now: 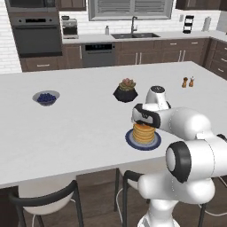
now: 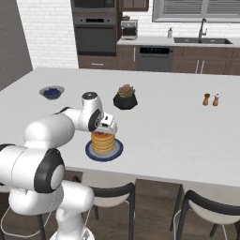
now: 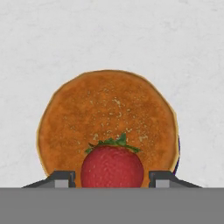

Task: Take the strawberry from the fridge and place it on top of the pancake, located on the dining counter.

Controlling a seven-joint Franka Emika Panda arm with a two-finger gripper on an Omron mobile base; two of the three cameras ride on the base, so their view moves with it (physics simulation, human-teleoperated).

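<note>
Light, soft, easily bruised, the strawberry [image 3: 112,166] sits between the released claw's [image 3: 112,178] tips over the pancake [image 3: 107,118]; take its sides gently.

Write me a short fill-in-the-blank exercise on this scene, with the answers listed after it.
1. The strawberry lies on top of the ____.
2. The pancake stack sits on a dark blue ____.
3. The gripper has its fingertips standing ____ from the strawberry on either side.
4. The bowl on the dining counter holds ____.

Missing words: pancake stack; plate; apart; blueberries
</note>
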